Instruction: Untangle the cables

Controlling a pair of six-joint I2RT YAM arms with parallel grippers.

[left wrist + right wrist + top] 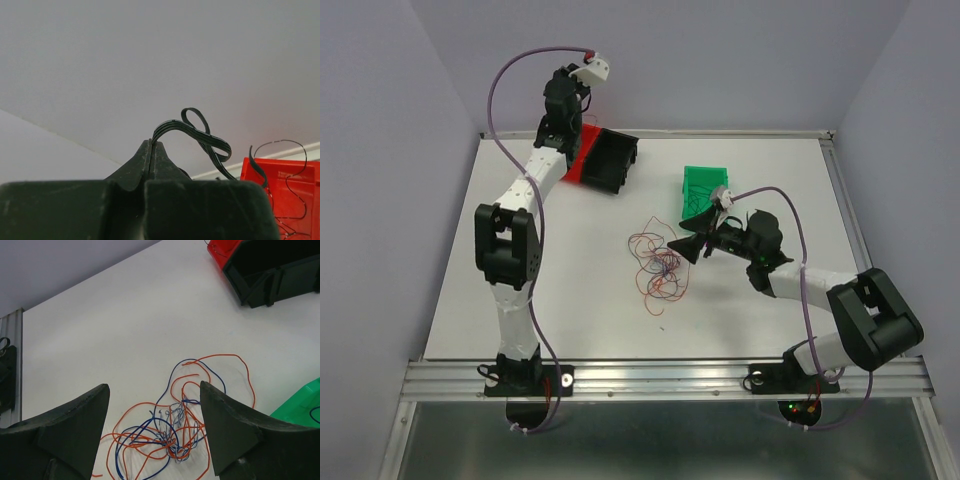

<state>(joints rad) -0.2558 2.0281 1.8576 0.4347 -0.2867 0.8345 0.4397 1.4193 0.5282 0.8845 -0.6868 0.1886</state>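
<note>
The cables (658,265) are seen lying in a loose tangle on the table (550,290), well apart from the black bin (612,160), on its near right side. In the right wrist view the tangle (170,432) is made up mostly of orange and blue strands, knotted most tightly at its middle, with wide orange loops spread out toward the black bin (280,270).

The right gripper (685,245) is held low just beside the tangle, on the side toward the green bin. Its fingers (75,420) are spread wide, and nothing is gripped between them.

The left gripper (151,145) is raised above the table close to the black bin. Its fingers (137,167) are pressed together on a black cable (200,132), which is pinched at the tips and curls out beyond them in several flat loops.

A red bin (582,152) is set against the left side of the black bin, touching it. Inside the red bin (295,200) another thin black strand can be made out.

A green bin (702,185) stands to the right of the black bin, apart from it, and several dark strands are visible inside it.
</note>
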